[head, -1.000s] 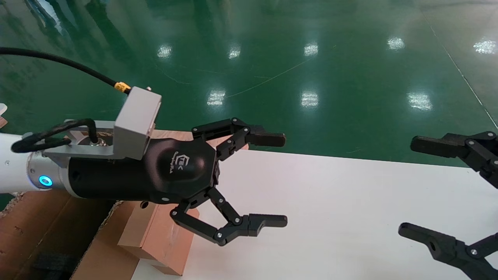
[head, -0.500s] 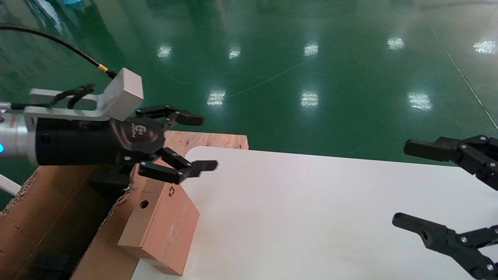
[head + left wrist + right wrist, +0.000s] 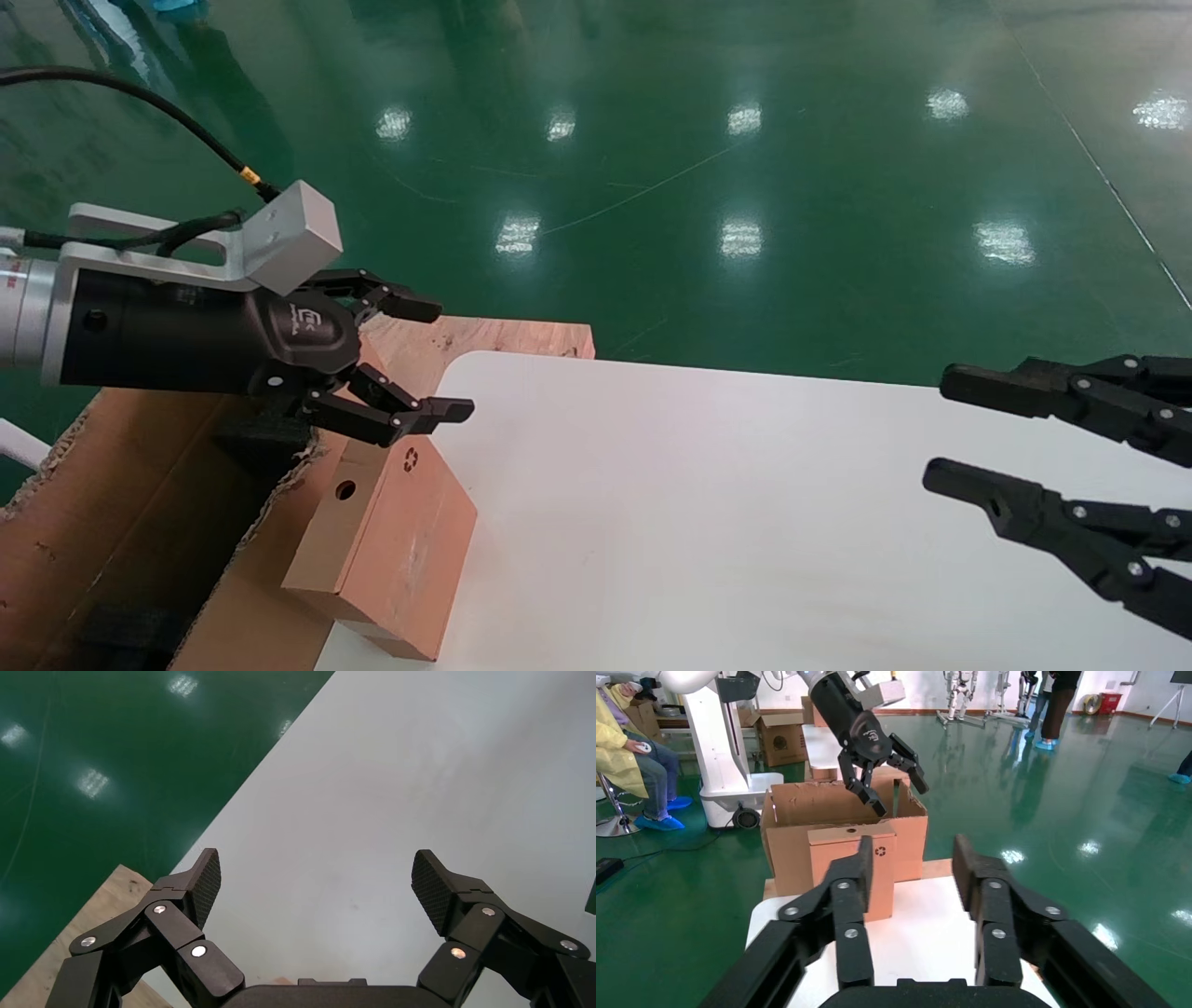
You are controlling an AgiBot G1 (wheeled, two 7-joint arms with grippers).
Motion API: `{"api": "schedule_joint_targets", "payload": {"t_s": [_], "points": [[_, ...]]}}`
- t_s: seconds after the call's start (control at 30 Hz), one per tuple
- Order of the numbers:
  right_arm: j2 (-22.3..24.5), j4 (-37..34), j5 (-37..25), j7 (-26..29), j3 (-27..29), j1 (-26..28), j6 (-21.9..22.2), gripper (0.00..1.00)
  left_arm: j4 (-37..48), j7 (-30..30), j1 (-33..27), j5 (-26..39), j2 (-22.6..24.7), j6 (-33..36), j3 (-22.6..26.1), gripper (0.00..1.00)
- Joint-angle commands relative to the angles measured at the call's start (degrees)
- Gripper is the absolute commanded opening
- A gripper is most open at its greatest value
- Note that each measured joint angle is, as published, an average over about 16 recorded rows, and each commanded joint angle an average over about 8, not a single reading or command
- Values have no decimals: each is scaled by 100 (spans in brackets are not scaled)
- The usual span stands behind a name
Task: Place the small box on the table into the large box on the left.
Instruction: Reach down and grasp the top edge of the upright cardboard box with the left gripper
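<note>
The small box (image 3: 391, 550) stands on edge at the left rim of the white table (image 3: 745, 522), against the outer wall of the large box (image 3: 112, 522). Its recycling symbol faces my right gripper and its round hole faces up. My left gripper (image 3: 438, 359) hangs open and empty just above the small box's top corner, over the carton's torn wall, touching nothing. In the left wrist view the open left gripper (image 3: 316, 881) frames only bare table (image 3: 393, 776). My right gripper (image 3: 950, 429) is open at the table's right side. The right wrist view shows the right gripper (image 3: 912, 857), the small box (image 3: 885, 881), the large box (image 3: 786, 853) and the left gripper (image 3: 898, 796).
A bare wooden board (image 3: 503, 337) juts out behind the table's rounded far-left corner and also shows as the board (image 3: 91, 917) in the left wrist view. Green floor (image 3: 745, 140) lies beyond the table. A seated person (image 3: 631, 755) and a white robot base (image 3: 722, 755) are far behind the carton.
My left gripper has drawn back to the left, off the small box, to hover by the carton's torn wall. The right gripper's fingers stand closer together than before. The small box has not moved.
</note>
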Motion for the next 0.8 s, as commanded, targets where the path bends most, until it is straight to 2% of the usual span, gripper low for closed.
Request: {"api": "schedule_joint_targets", "payload": {"t_s": [0.03,0.23,0.47,0.63,0.8], "points": [[0,0,0,0,0,0,0,0,18,22,5,-24,1,15,-5,100],[0,-1,0,0,0,0,0,0,98,-268,-317,484,286,85,211,100],[0,-1,0,-1,0,0,0,0,203,-1484,-1028,1527,730,381,743,100],[0,-1,1,-1,-1,0,0,0,255,-2349,-1531,1992,909,546,1314,100],[0,-1,1,-1,-1,0,0,0,234,-3003,-2092,2377,992,595,2171,100]]}}
